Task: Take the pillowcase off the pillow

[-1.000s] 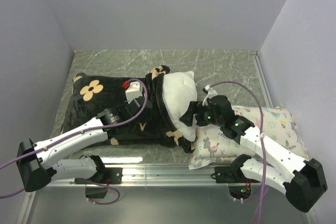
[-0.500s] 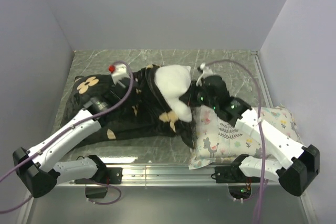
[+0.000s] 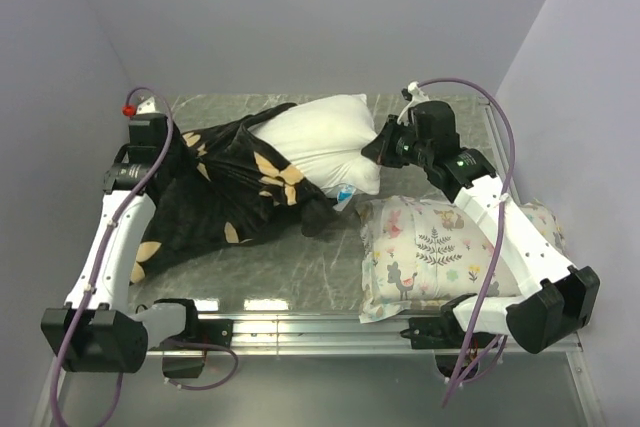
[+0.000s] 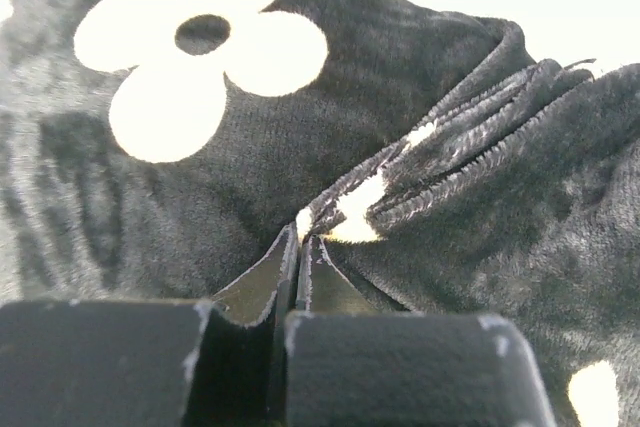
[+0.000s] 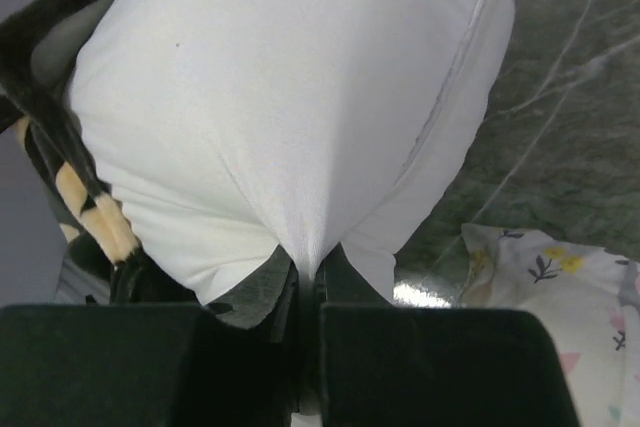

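the left gripper (image 4: 297, 245) is clamped tight on a bunched fold of the pillowcase (image 3: 215, 197) at the far left of the table (image 3: 300, 272). the right gripper (image 5: 308, 272) pinches a tuck of the pillow (image 3: 322, 137) at its right end, jaws almost together. the pillow lies across the far middle, its left part inside the pillowcase, the rest bare. a printed pillow (image 3: 440, 247) lies near right
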Motion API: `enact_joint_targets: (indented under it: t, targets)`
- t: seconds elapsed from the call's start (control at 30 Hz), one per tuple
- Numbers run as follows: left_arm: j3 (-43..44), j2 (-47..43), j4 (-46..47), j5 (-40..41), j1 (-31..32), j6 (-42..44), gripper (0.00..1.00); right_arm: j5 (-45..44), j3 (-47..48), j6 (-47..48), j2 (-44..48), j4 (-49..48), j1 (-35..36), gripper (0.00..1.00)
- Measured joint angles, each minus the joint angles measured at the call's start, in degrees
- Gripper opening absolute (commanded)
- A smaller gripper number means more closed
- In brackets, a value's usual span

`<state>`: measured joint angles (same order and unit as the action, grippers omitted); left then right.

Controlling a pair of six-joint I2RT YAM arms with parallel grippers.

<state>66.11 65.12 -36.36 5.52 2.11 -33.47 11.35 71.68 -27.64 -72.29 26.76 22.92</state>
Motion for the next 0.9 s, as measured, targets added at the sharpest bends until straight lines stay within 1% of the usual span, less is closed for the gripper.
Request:
enact_joint_targets:
  t: [0.03, 0.1, 0.17, 0.2, 0.27, 0.3, 0.33, 0.37, 0.43, 0.5, 0.53, 0.7, 0.8, 0.9]
  targets:
    - [0.02, 0.57, 0.15, -1.99, -1.01, 0.42, 0.01, 0.81, -0.09, -0.02, -0.07, 0.07, 0.07, 0.00]
    - [0.13, 1.25, 0.50, -4.07, -0.57, 1.57, 0.08, 1.09, -0.68, -0.02, 0.00, -0.15, 0.00, 0.00]
    - [0.59, 1.44, 1.14, -4.20, 2.03, 3.13, 0.11, 0.57, -1.81, -0.13, 0.09, -0.20, -0.09, 0.00]
    - [1.22, 1.55, 1.40, -3.98, 4.44, 4.15, 0.13, 0.00, -2.49, -0.17, 0.09, -0.13, -0.09, 0.00]
    - [2.80, 2.12, 1.70, -3.32, 8.68, 5.68, 0.23, -1.25, -3.65, -0.20, 0.09, 0.07, -0.07, 0.00]
    - [3.30, 2.34, 2.01, -3.13, 10.49, 6.16, 0.38, -1.75, -3.96, -0.26, 0.09, 0.33, -0.04, 0.00]
    - [3.43, 2.54, 2.54, -2.67, 12.28, 6.84, 0.48, -2.08, -4.17, -0.39, 0.09, 0.28, -0.02, 0.00]
    - [3.43, 2.60, 2.73, -2.19, 14.27, 7.45, 0.56, -2.43, -4.35, -0.48, 0.09, 0.31, 0.02, 0.00]
    - [3.39, 2.58, 2.58, -0.83, 17.97, 7.80, 0.67, -3.08, -4.50, -0.63, 0.09, 0.28, 0.35, 0.00]
    - [2.80, 1.95, 2.78, 0.52, 22.18, 7.74, 0.71, -3.41, -4.52, -0.72, 0.09, 0.28, 0.57, 0.00]
    - [2.21, 1.36, 2.69, 1.11, 23.65, 7.54, 0.72, -3.52, -4.52, -0.81, 0.09, 0.26, 0.61, 0.00]
    - [-4.20, -4.55, 2.08, 6.78, 35.80, 4.81, 0.73, -3.96, -4.52, -0.83, 0.04, 0.28, 0.81, 0.00]
    - [-7.54, -5.75, 1.01, 12.50, 43.17, 0.59, 0.74, -4.42, -4.52, -0.83, 0.02, 0.33, 1.09, 0.00]
    - [-11.32, -4.37, -1.05, 17.92, 49.96, -5.57, 0.74, -4.76, -4.52, -0.85, 0.02, 0.24, 1.29, 0.00]
